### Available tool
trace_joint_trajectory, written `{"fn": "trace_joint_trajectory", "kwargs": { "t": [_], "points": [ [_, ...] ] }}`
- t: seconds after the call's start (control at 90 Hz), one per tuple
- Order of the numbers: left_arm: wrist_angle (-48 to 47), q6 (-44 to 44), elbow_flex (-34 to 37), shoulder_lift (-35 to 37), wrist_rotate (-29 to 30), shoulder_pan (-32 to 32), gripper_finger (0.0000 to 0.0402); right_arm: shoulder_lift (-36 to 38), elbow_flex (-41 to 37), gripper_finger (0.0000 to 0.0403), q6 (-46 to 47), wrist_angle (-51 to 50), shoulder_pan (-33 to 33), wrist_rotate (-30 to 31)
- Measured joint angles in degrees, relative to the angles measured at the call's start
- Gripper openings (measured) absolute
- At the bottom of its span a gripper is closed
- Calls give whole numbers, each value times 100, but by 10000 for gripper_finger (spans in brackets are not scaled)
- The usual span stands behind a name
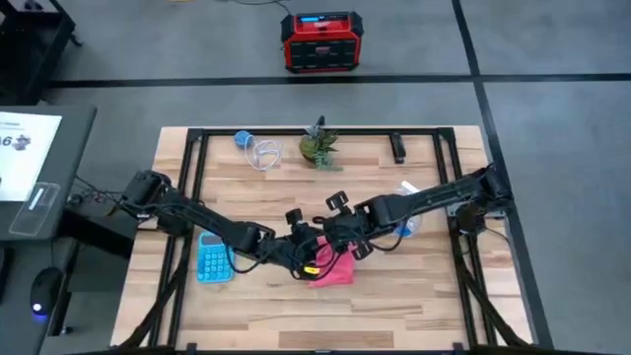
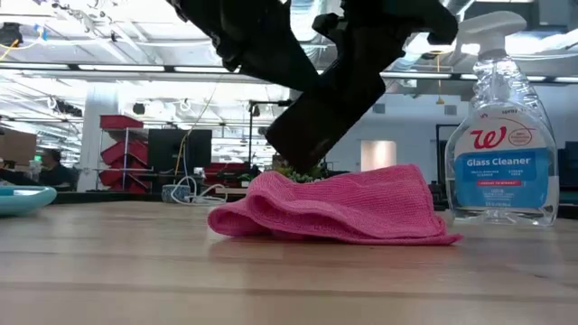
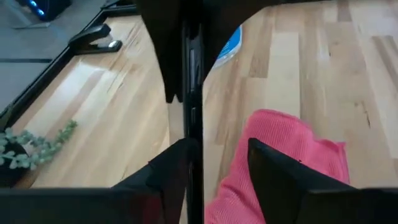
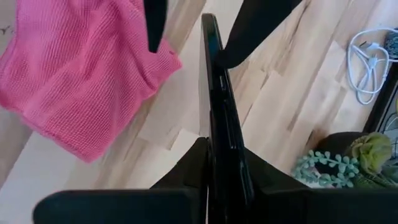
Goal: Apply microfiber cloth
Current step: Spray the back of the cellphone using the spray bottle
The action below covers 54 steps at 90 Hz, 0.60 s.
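A slim black phone (image 4: 225,134) is gripped edgewise by the right claw (image 4: 217,162) only. The knitted pink microfiber cloth (image 2: 339,209) is seen rumpled on the wooden worktop (image 2: 271,280) beneath; the low view shows a glass cleaner bottle (image 2: 502,144).

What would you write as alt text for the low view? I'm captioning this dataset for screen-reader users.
A crumpled pink microfiber cloth lies on a wooden table, with a black phone held tilted above it by a dark robot arm coming from above. A glass cleaner spray bottle stands to the cloth's right.
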State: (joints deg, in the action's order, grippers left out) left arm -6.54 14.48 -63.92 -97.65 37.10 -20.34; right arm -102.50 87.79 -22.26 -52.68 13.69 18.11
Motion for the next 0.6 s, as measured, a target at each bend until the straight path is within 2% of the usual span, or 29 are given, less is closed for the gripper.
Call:
{"fn": "trace_joint_trajectory", "kwargs": {
  "t": [0.289,0.456,0.6],
  "points": [
    [-421,188,7,-6,37,6,174,4,11,18,81,-120,132,-88],
    [49,40,12,-235,7,38,199,7,11,17,101,-109,134,-156],
    [502,-165,12,-607,-152,66,192,9,11,18,149,-90,134,-172]
  ]
}}
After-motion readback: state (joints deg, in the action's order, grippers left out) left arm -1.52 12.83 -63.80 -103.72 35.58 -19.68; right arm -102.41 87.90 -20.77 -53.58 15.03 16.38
